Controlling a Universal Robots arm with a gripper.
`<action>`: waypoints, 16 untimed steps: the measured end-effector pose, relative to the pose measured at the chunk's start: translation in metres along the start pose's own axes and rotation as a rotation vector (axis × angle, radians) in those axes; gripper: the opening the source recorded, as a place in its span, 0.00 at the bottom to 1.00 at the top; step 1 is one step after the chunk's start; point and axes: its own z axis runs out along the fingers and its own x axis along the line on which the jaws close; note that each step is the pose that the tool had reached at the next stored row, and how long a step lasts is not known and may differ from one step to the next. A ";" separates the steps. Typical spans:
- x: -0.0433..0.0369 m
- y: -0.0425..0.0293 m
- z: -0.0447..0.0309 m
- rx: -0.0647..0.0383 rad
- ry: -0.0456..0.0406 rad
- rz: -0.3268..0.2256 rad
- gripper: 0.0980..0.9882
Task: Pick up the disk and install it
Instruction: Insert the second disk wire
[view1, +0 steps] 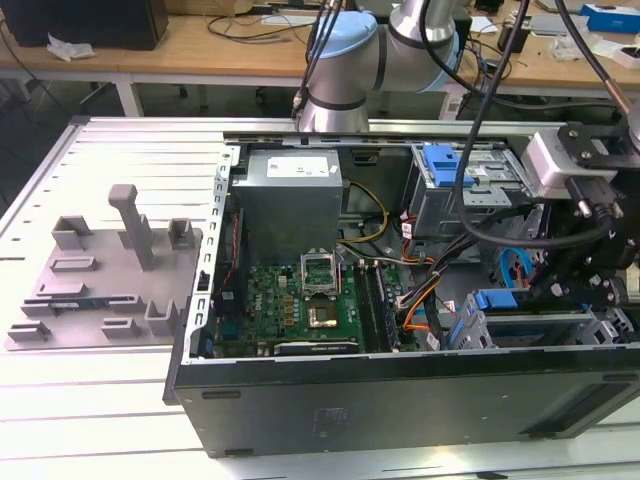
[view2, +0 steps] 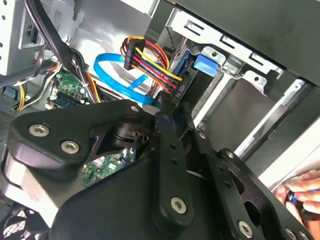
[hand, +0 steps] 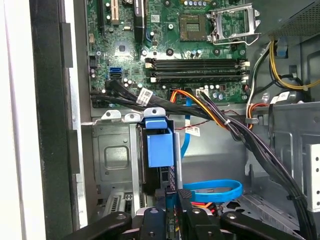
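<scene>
Exterior view: above my open computer case, angled down. Both wrist views: close, inside it, sharing the blue bracket.

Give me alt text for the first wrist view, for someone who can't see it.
Looking into an open computer case, the black pincer sits at the end of a blue plastic-bracketed drive standing edge-on in a grey metal drive cage. Beyond lies a green motherboard with an open processor socket; black cable bundles and a flat blue data cable cross nearby.

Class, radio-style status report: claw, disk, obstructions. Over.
Claw low at drive cage. Disk standing in cage slot, blue bracket showing. Blue cable and black cable bundle close alongside.
</scene>
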 end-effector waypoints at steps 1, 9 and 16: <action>-0.0007 0.0000 -0.0034 0.000 0.0001 0.000 0.16; -0.0053 0.0002 -0.0334 0.008 -0.0005 -0.001 0.16; -0.0053 0.0001 -0.0336 0.008 -0.0002 -0.001 0.01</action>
